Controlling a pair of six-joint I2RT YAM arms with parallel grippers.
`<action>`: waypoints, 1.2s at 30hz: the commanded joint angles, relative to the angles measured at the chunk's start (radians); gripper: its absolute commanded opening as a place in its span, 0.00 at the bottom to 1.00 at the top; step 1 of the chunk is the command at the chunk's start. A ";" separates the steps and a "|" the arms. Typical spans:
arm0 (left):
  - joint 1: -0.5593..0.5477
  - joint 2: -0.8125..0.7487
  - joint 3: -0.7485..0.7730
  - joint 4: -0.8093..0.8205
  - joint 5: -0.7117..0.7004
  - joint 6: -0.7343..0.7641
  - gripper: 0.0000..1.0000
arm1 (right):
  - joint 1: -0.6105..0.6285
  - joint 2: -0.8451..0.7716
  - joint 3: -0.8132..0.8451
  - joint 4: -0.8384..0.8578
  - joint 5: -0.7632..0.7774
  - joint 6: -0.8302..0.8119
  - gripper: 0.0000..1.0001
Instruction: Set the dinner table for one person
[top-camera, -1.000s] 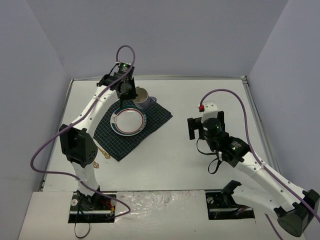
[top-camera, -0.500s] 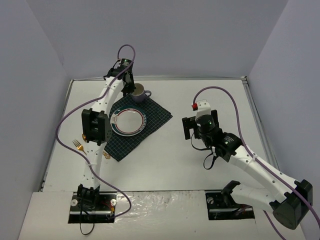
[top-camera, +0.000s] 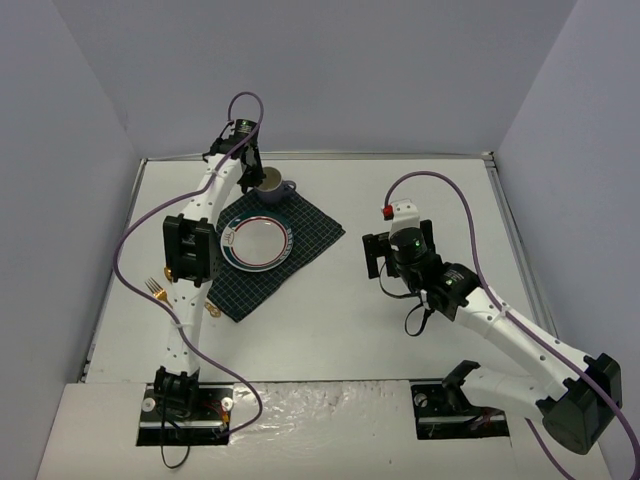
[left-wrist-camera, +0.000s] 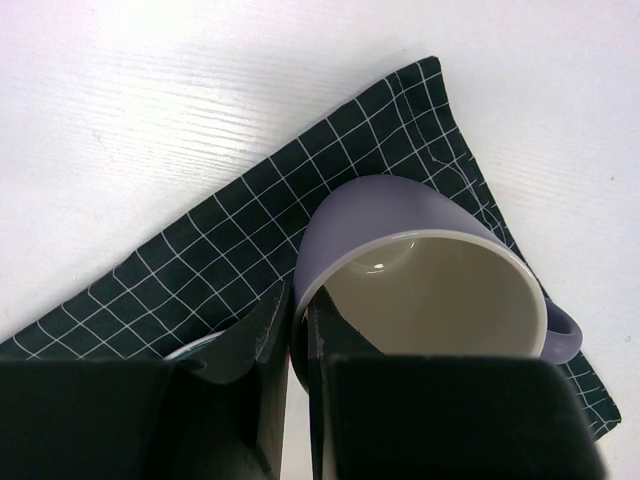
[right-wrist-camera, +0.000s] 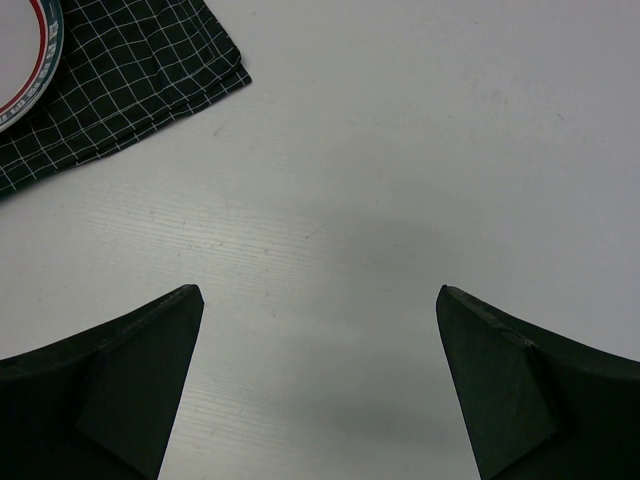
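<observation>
Left wrist: the mug (left-wrist-camera: 400, 215) rim is pinched in the left gripper (left-wrist-camera: 295, 305) near the far edge of the dinner table (left-wrist-camera: 150, 80); the right gripper (right-wrist-camera: 320, 290) is spread wide, empty.

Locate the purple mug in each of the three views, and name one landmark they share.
Top external: purple mug at the far corner of the checked cloth, behind the plate.
Left wrist: purple mug fills the lower centre, rim pinched by the left tool.
Right wrist: not in it.
Shared landmark: the checked cloth, in all three views.
</observation>
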 joint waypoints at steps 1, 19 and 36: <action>0.007 -0.045 0.070 0.098 0.016 -0.004 0.00 | -0.005 0.003 0.037 0.056 0.003 0.019 1.00; 0.018 -0.027 0.068 0.156 -0.010 0.001 0.00 | -0.007 0.037 0.034 0.067 -0.004 0.018 1.00; 0.028 -0.008 0.076 0.166 -0.029 0.017 0.00 | -0.020 0.044 0.024 0.080 -0.026 0.016 1.00</action>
